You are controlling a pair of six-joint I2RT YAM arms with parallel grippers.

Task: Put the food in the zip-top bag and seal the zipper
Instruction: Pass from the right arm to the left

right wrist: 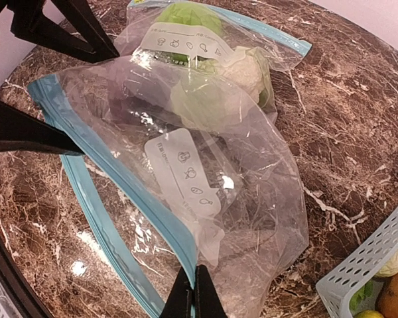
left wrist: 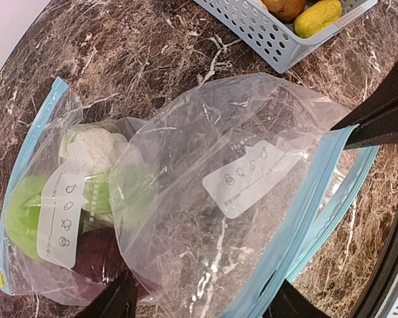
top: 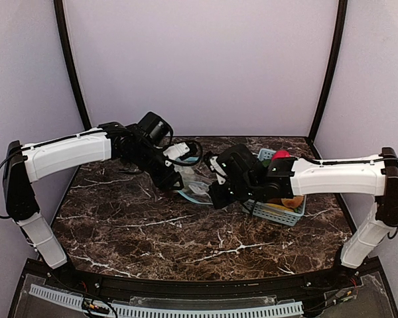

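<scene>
A clear zip-top bag (left wrist: pixel 252 132) with a blue zipper strip (right wrist: pixel 119 179) is held up over the marble table; no food shows in it. It overlaps another clear bag (left wrist: pixel 40 218) holding a white cauliflower (left wrist: pixel 99 142), a green piece (left wrist: pixel 20 212) and a dark red piece (left wrist: pixel 96 255). My right gripper (right wrist: pixel 198 288) is shut on the zipper edge. My left gripper (left wrist: pixel 199 305) stands open astride the opposite end of the same bag, one finger (left wrist: pixel 113 301) on each side. More food sits in the basket: an orange piece (left wrist: pixel 283 6) and a yellow piece (left wrist: pixel 318 16).
The light-blue slotted basket (top: pixel 278 213) stands right of the bags under my right arm, with a red piece (top: pixel 280 154) at its far end. Purple walls enclose the table on three sides.
</scene>
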